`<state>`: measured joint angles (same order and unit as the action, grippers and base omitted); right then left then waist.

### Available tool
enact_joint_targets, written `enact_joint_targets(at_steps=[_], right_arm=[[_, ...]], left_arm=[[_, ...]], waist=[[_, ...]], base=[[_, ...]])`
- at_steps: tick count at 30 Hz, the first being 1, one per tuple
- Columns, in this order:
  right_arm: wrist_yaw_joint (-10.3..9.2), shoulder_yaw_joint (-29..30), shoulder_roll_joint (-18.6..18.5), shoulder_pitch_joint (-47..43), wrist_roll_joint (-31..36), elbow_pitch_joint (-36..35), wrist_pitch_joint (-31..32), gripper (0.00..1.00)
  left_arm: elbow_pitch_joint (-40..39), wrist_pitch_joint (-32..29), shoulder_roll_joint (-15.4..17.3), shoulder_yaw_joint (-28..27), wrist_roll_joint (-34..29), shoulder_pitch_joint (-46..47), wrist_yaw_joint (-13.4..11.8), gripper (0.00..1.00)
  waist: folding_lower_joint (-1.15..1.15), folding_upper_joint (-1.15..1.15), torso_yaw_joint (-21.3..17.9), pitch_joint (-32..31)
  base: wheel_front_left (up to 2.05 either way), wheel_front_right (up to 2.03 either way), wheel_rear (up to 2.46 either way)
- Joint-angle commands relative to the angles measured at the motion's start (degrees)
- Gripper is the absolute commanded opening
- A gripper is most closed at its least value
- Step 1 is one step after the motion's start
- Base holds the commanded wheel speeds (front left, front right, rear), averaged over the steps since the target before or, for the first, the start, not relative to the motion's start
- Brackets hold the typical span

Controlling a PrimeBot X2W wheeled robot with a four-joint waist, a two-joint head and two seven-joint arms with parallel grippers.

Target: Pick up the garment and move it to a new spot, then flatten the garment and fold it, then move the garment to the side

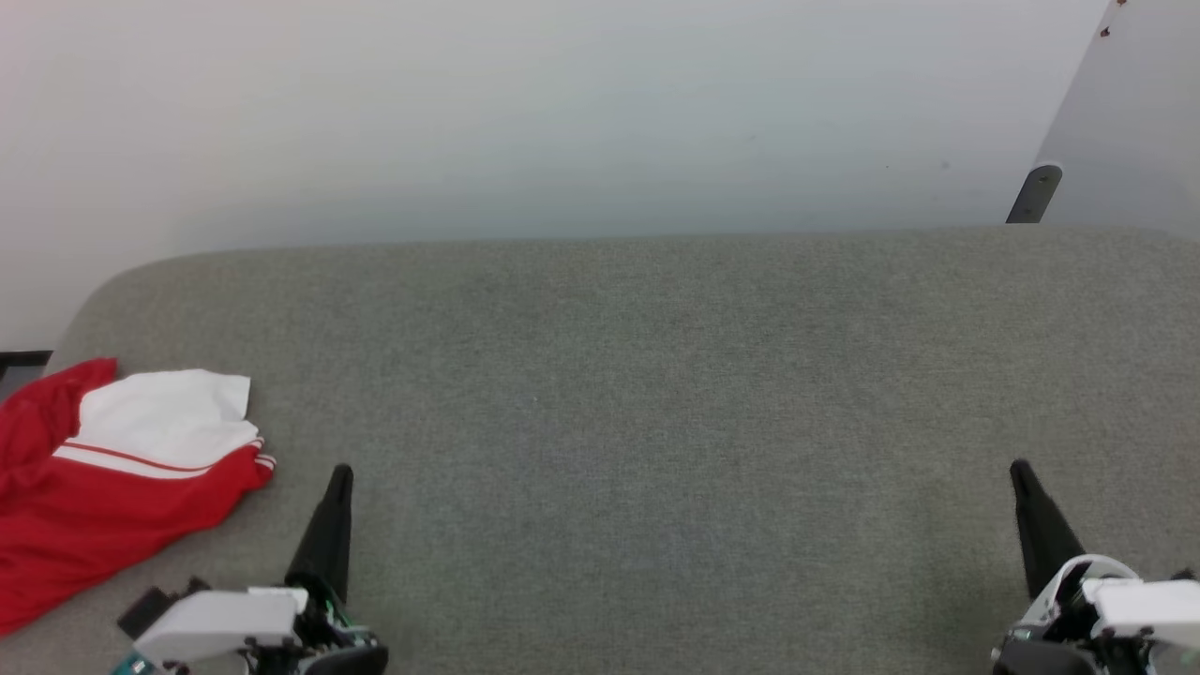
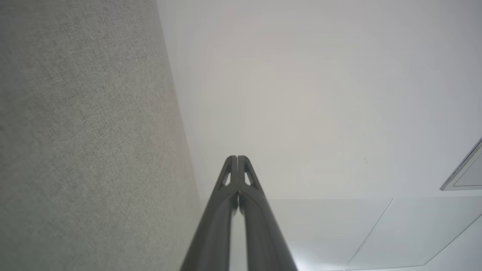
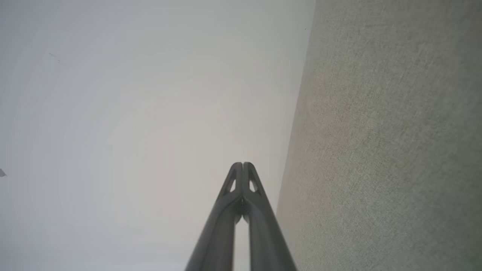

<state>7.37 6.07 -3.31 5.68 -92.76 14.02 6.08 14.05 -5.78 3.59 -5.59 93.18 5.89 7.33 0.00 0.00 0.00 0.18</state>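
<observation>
Head view: left gripper (image 1: 342, 474) and right gripper (image 1: 1018, 469) point forward above the grey surface (image 1: 656, 422), jaws pressed together, garment (image 1: 112, 487) beside the left one

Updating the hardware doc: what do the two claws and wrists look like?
Left claw and right claw: two long, dark grey, matte fingers tapering to a narrow tip, each finger with a small triangular cut-out near the tip. Each claw sits on a white moulded wrist housing over black parts; small green bits show at the left one.
</observation>
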Motion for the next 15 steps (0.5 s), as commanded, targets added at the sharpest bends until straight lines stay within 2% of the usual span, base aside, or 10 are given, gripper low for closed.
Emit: enact_joint_targets(at_steps=[1,3,4,5,15], right_arm=[[-0.01,-0.03,0.02,-0.14,0.02,0.21,-0.04,1.00],[-0.09,-0.11,0.22,-0.98,0.04,1.20,-0.07,1.00],[-0.10,-0.16,0.30,-1.51,0.05,1.67,-0.08,0.00],[-0.10,-0.24,0.36,-1.84,0.11,2.01,-0.15,1.00],[-0.06,-1.82,0.31,-2.26,2.62,-0.31,-2.32,1.00]], left_arm=[[0.21,0.02,-0.04,0.02,0.02,-0.13,-0.02,1.00],[1.21,0.03,-0.23,0.08,0.03,-1.03,-0.05,1.00],[1.73,0.04,-0.35,0.10,0.01,-1.65,-0.05,0.00],[1.94,0.08,-0.41,0.14,-0.02,-2.04,-0.07,1.00],[-1.71,1.53,-0.09,1.42,-1.86,-3.05,-1.27,1.00]], waist=[[0.00,0.00,0.00,-0.01],[0.00,0.00,0.00,-0.01],[0.00,0.00,0.00,-0.01],[0.00,0.00,0.00,-0.02],[0.00,0.00,0.01,-0.15]], base=[[0.00,0.00,0.00],[0.00,0.00,0.00],[0.00,0.00,0.00],[0.00,0.00,0.00],[0.00,0.00,0.00]])
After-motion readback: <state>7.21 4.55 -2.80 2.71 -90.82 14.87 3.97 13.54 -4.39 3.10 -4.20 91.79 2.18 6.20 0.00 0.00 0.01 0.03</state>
